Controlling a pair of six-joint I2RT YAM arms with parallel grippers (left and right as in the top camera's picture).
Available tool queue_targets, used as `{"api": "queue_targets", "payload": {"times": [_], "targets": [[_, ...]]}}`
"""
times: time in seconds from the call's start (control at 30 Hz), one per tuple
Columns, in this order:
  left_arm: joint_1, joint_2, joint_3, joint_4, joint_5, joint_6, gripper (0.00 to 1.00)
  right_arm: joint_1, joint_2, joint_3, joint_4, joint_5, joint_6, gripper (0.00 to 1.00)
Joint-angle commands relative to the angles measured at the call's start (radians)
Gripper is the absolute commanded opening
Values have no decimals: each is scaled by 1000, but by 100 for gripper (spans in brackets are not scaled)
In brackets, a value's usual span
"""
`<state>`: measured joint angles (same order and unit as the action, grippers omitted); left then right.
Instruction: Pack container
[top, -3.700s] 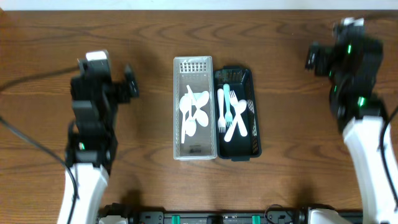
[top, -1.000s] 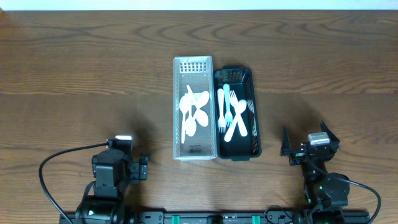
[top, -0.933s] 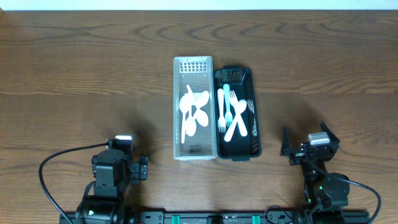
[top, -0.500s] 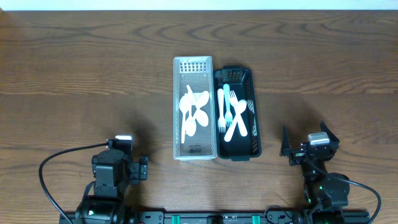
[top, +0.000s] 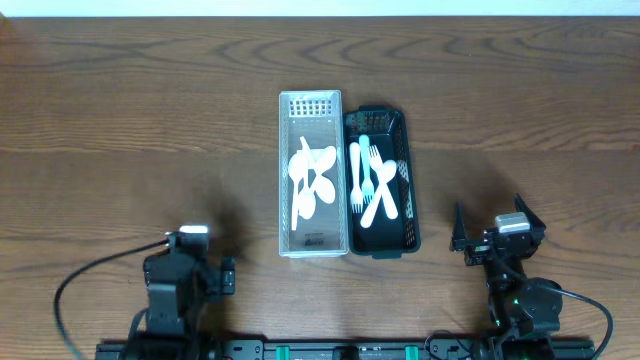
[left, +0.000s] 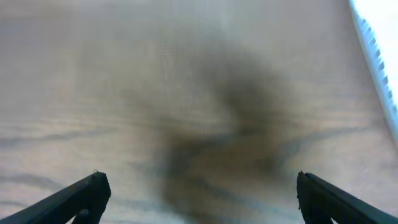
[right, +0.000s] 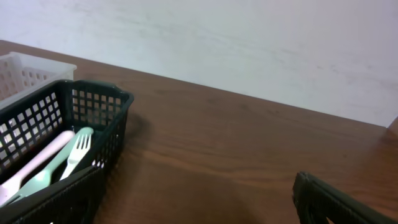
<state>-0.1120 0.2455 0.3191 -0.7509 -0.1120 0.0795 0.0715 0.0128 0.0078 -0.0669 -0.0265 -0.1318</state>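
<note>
A brown wooden table (top: 120, 120) with dark grain meets a plain white wall (right: 249, 50) behind.

Dark brown wood-grain desk (top: 130, 110) fills the overhead frame. Plain white wall (right: 236, 43) across top of right-wrist view. Lighting even.

Middle of the desk (top: 120, 120), two containers sit side by side, long walls touching: the bin (top: 310, 100) on the left, the basket (top: 376, 114) on the right. Spoons (top: 312, 178) lie piled in the bin, and forks (top: 372, 180) lie lengthwise in the basket. Down at the near edge, the left tool (left: 199, 196) sits left of the bin, well apart from it. The right tool (top: 492, 238) sits right of the basket's near corner, near but not touching. Both containers lie between the two tools.
</note>
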Motion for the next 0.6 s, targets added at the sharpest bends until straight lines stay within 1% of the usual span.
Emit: {"api": "queue_targets", "payload": {"times": [0.0, 0.13, 0.27, 0.37, 0.43, 0.57], "targets": [[6, -117, 2, 21, -4, 6, 98, 8, -7, -2, -4, -8, 15, 99], [6, -184, -40, 209, -4, 6, 98, 8, -7, -2, -4, -8, 15, 99], [6, -192, -107, 452, -4, 6, 98, 8, -7, -2, -4, -8, 15, 99], [6, -198, -161, 587, 6, 6, 98, 8, -7, -2, -4, -8, 15, 99], [6, -214, -201, 655, 32, 6, 98, 8, -7, -2, -4, -8, 15, 99], [6, -244, -273, 742, 109, 6, 98, 8, -6, -2, -4, -8, 15, 99]]}}
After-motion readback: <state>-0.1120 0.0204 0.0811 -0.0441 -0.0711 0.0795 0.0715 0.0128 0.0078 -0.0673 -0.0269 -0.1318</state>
